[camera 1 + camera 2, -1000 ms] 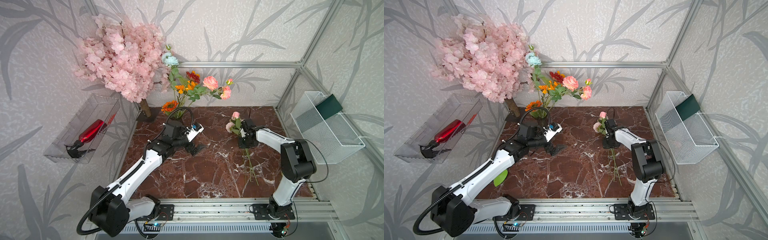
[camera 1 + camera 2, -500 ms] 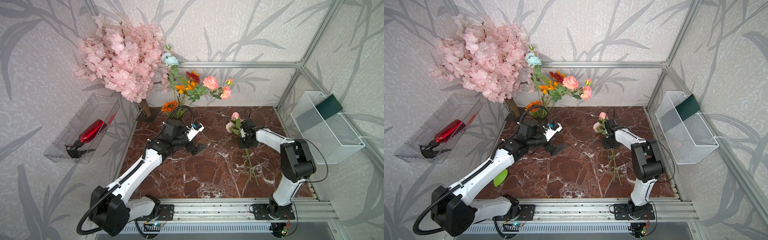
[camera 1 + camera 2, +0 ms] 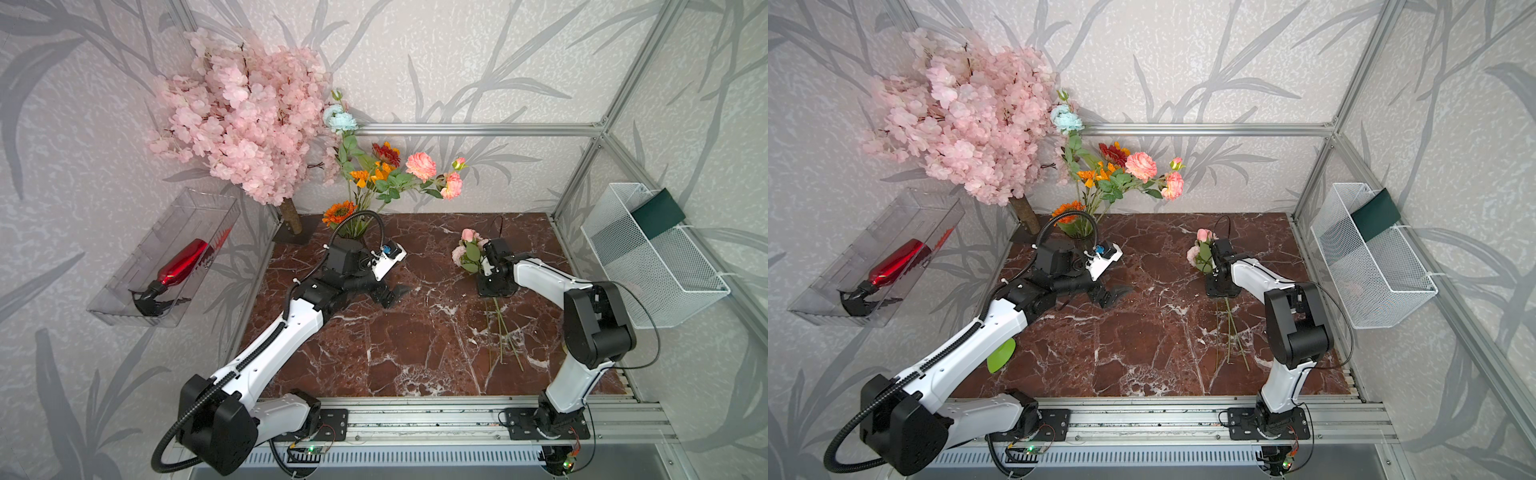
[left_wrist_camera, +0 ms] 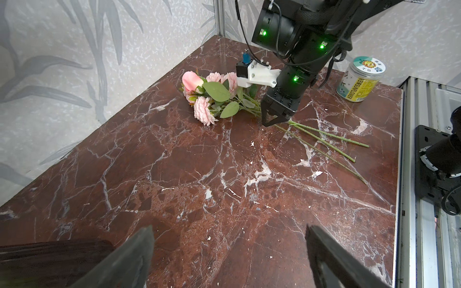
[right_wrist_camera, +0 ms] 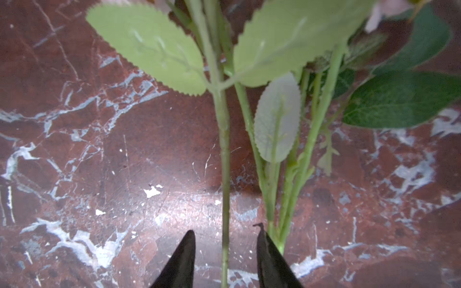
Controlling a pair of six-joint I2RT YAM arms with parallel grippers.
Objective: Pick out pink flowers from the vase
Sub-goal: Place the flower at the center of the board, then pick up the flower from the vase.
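- Change noted: the right tool was shut on a stem a second ago. Its jaws now stand partly apart, with the stem running free between them and a gap on either side. I read this as a release and not a grip.
- The arm itself has not shifted; the right tool is low over the desk, tips at the stems.
- The pink flowers already taken out lie flat in the back right part of the desk, blooms toward the back edge and stems toward the front edge.
- Meaning for the task: that stem is delivered, in my judgement, and the right arm is free to withdraw.
- Outstanding: salmon-pink blooms stand among the orange, red and pale-blue ones in the vase, near the back left corner. The task is not finished.
- The left tool has its jaws wide apart and holds nothing. It hangs over the desk between the vase and the laid flowers.
- Writing: a can near the desk's right edge, behind the right arm, reads "SUNFLOWER" on a yellow band. Its lid bears a cartoon sunflower; the other characters are too small to read.
- No other legible markings found.
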